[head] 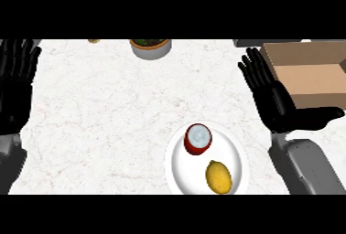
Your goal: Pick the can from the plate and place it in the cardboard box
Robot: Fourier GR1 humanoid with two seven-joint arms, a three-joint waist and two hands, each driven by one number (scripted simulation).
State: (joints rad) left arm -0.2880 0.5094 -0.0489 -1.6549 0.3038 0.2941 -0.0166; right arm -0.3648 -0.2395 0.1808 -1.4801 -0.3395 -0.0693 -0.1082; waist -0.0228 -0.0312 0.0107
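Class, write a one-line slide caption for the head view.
Red can and yellow lemon on white round plate; black right hand open beside brown cardboard box; left hand open at edge.

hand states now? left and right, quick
Left hand: open, holding nothing, at the view's left edge.
Right hand: open, holding nothing; red metal can sits on the round white plate.

No text, label, brand or number readable in my view. Checked can (198,139) on plate (186,171), 5 o'clock: red side, pale lid, no lettering I can make out. Checked cardboard box (307,77), 2 o'clock: plain brown faces.
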